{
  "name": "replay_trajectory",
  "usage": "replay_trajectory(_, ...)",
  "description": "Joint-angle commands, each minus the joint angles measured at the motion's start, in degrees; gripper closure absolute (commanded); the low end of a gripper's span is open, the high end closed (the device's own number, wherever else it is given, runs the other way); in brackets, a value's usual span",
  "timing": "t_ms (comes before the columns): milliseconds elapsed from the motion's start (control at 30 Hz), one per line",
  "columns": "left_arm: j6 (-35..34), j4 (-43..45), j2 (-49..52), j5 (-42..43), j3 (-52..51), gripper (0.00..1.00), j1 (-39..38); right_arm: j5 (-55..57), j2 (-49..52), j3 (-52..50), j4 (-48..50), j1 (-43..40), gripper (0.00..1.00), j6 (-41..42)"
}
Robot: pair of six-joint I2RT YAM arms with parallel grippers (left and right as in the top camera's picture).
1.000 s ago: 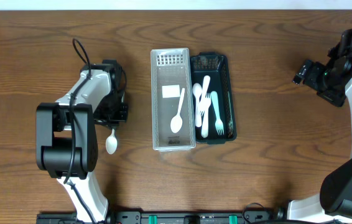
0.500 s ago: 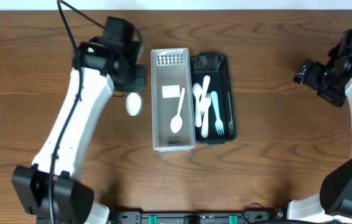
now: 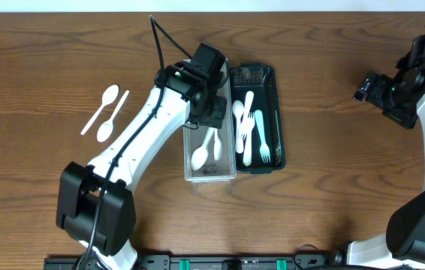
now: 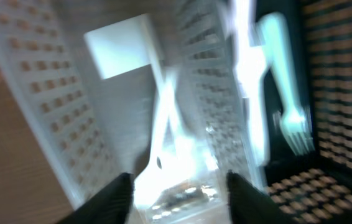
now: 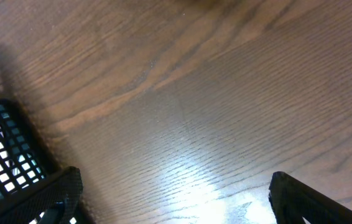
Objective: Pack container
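The fingers of the left gripper [image 4: 177, 182] are seen apart in the blurred wrist view, with the bowl of a white plastic spoon [image 3: 200, 156] seen between them; whether a pad touches the spoon cannot be told. The gripper is held low over the white perforated plastic basket [image 3: 186, 120], between its long walls. The bowl of the spoon is pointed toward the near end of the basket, just beside a second white spoon [image 3: 215, 145] that is laid on the floor there. A white rectangular label [image 4: 119, 45] is seen on the basket floor ahead of the fingers. Little room is left on the right, where a dark mesh basket [image 3: 263, 73] is set against the white one; white cutlery and a pale teal plastic fork [image 3: 263, 144] are laid lengthwise in it. On the left, two more white plastic spoons [image 3: 105, 133] are laid head to tail on the brown wooden table [image 3: 333, 187], well apart from the baskets, with open wood around them. The right gripper [image 5: 173, 193] is opened wide above bare wood at the right side of the table, well apart from both baskets.
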Motion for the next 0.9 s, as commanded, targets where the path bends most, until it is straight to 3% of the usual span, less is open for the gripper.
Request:
replay_trajectory(0,-0.4,-1.4,-2.4,-5.4,2.1,0.35,4.9,-0.2,0.2,-0.3,0.0,0.4,0.01,0.8)
replay_trajectory(200,8.8,-1.6,-4.6,-8.8,2.3,0.31,17.0,-0.2,0.1,-0.3,-0.1,0.4,0.01,0.8)
replay_trajectory(433,18.6,0.9,0.6,-8.7,2.1,0.32,29.9,-0.2,0.2,-0.3,0.0,0.4,0.01,0.8)
replay_trajectory(567,24.2,3.2,4.7,-7.0,2.1,0.4,33.0,-0.2,0.2,-0.3,0.3,0.4,0.01,0.8)
replay_trajectory(867,34.9,4.5,13.5,-5.5,2.1,0.4,33.6,0.3,0.1,-0.3,0.3,0.4,0.01,0.3)
